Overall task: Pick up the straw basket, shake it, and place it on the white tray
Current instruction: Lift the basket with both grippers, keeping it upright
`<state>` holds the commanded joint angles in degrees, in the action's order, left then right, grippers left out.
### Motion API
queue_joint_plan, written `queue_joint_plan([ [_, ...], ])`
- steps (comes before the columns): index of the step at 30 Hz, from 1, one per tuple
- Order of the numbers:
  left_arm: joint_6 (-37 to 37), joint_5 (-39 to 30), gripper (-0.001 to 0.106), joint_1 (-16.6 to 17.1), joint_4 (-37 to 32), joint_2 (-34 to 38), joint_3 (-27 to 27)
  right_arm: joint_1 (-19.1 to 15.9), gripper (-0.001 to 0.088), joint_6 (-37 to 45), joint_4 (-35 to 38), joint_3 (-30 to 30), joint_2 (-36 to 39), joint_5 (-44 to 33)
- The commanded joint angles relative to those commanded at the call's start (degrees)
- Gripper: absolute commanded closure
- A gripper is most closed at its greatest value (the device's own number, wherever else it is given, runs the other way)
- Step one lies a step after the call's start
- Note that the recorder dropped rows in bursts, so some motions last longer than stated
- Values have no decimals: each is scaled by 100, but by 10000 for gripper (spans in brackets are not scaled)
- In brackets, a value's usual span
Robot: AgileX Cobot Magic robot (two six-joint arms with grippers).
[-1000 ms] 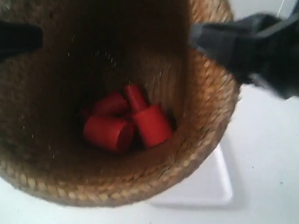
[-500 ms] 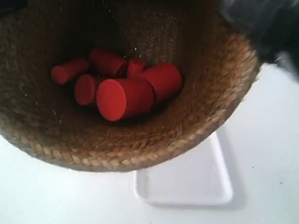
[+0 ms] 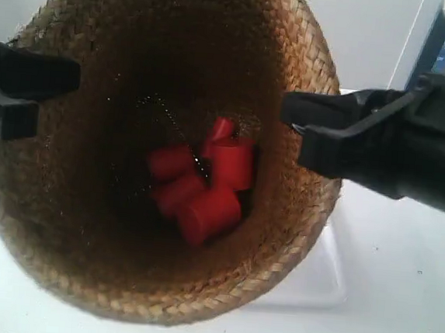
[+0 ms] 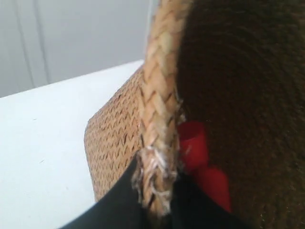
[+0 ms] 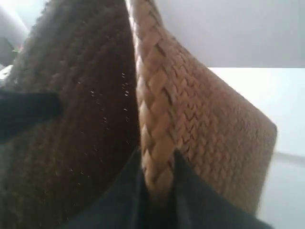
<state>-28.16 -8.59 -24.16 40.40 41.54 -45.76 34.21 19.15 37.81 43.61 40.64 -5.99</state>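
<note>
**Straw basket [image 3: 54, 222] held up by its rim**

The white table [image 3: 404, 315] spreads out below everything. Above it hangs the straw basket, tipped so that its dark mouth faces the exterior camera and fills most of that view. The white tray [image 3: 331, 279] lies flat on the table beneath the basket's lower edge, with only one rounded corner showing past the weave. The left gripper [image 4: 155, 202] is pinched tight on the braided rim, one black finger inside and one outside. The right gripper [image 5: 156, 193] clamps the opposite side of the rim the same way. Down in the bottom, a handful of red cylinders [image 3: 207, 208] lie heaped against each other.
</note>
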Motion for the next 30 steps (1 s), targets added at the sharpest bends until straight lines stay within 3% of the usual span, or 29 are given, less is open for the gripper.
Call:
queue_joint_plan([
  [3,-250,263,1053,0,447,201,272,0,868,37,-82,-273,265,115],
  [4,-512,682,1053,0,393,547,470,0,868,194,-210,-507,862,362],
  [5,-512,695,1053,0,393,580,436,-13,868,207,-192,-471,996,314],
  [8,-612,-90,1053,0,326,-8,-175,34,868,131,-57,277,442,-475],
  [9,-654,-65,1053,0,326,-127,-205,61,868,111,-29,360,278,-459],
  [10,-654,180,1053,0,326,-139,-92,73,868,105,-29,291,224,-166],
  [12,-660,818,1053,0,406,601,512,37,868,237,-53,-317,1141,563],
  [13,-660,582,1053,0,367,706,488,23,868,159,-11,-233,1217,403],
  [14,-670,-228,1053,0,336,493,233,54,868,180,-24,144,921,-173],
  [16,-670,-366,1053,0,304,132,38,60,868,482,-52,529,373,-642],
  [20,-615,627,1053,0,355,350,425,60,868,554,-230,-157,653,403],
  [23,-732,415,1053,0,194,513,429,45,868,564,-213,-287,957,455],
  [26,-513,66,1053,0,216,5,-31,107,868,420,-110,246,254,-267],
  [27,-524,300,1053,0,186,-25,10,107,868,420,-174,145,184,-10],
  [30,-631,496,1053,0,88,539,398,107,868,432,-217,-521,918,1049],
])
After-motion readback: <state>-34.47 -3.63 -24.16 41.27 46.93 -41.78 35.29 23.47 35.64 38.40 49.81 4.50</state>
